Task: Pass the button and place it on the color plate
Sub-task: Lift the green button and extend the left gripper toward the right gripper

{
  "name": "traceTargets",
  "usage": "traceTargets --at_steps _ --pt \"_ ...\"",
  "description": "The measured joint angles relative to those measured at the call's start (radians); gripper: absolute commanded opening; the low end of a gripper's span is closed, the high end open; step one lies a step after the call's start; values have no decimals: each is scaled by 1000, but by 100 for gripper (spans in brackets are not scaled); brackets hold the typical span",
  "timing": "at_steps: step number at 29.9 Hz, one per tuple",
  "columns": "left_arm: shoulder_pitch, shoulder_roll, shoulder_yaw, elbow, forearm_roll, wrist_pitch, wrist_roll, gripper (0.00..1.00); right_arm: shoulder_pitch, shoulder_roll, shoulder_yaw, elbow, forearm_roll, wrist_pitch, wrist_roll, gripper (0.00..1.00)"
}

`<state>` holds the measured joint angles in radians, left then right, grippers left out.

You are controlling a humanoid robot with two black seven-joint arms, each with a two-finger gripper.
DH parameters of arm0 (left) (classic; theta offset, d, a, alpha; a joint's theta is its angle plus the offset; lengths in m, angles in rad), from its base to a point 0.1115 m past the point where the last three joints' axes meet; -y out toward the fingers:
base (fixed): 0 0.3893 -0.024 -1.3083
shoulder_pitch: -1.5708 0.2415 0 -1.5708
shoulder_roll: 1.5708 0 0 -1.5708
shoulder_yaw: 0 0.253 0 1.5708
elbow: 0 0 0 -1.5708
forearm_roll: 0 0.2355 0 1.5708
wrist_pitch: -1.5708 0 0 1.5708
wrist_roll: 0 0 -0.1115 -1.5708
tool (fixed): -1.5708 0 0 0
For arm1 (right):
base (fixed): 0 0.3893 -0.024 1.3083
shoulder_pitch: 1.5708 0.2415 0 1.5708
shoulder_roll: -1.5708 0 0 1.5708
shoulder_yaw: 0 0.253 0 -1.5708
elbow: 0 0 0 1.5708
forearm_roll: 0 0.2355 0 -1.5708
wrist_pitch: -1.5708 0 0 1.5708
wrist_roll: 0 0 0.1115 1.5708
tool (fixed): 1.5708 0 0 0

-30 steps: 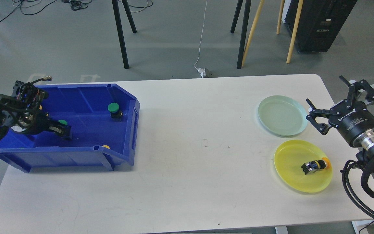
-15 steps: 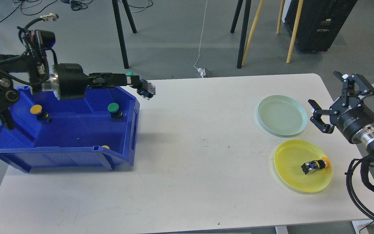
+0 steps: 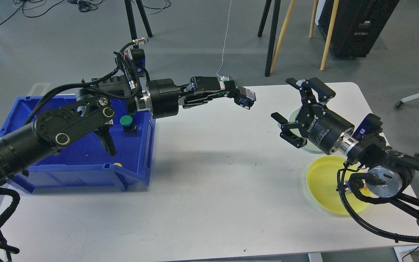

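My left gripper (image 3: 245,97) reaches out over the middle of the white table (image 3: 209,189). It is shut on a button with a black and blue body (image 3: 248,99), held in the air; its cap does not show. My right gripper (image 3: 282,100) is open and empty, facing the held button a short gap to its right. The pale green plate (image 3: 294,115) is mostly hidden behind my right gripper. The yellow plate (image 3: 320,182) lies in front of it, partly covered by my right arm. The button on it is hidden.
A blue bin (image 3: 86,174) stands at the left of the table. A green-capped button (image 3: 126,121) sits inside it, and a bit of a yellow cap (image 3: 118,165) shows at its front wall. Chair and stand legs are on the floor behind the table.
My left gripper has lifted a button out of the bin and carried it right to mid-table. My right gripper has swung left from the table's right edge toward it, staying open.
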<state>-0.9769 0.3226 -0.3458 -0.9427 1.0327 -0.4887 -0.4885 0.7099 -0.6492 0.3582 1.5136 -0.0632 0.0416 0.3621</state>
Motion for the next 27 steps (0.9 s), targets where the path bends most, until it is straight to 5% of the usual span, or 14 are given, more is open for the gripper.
traceTargets --at_steps 16,23,27 --pt "9 -26 -34 34 -2 0 0 7 25 130 -10 -53 8 -10 6 96" --pt "9 -26 -39 41 -2 0 0 8 26 149 -9 -76 9 -14 6 77" --pt "9 -25 -39 42 -2 0 0 8 28 153 -8 -78 10 -12 6 46"
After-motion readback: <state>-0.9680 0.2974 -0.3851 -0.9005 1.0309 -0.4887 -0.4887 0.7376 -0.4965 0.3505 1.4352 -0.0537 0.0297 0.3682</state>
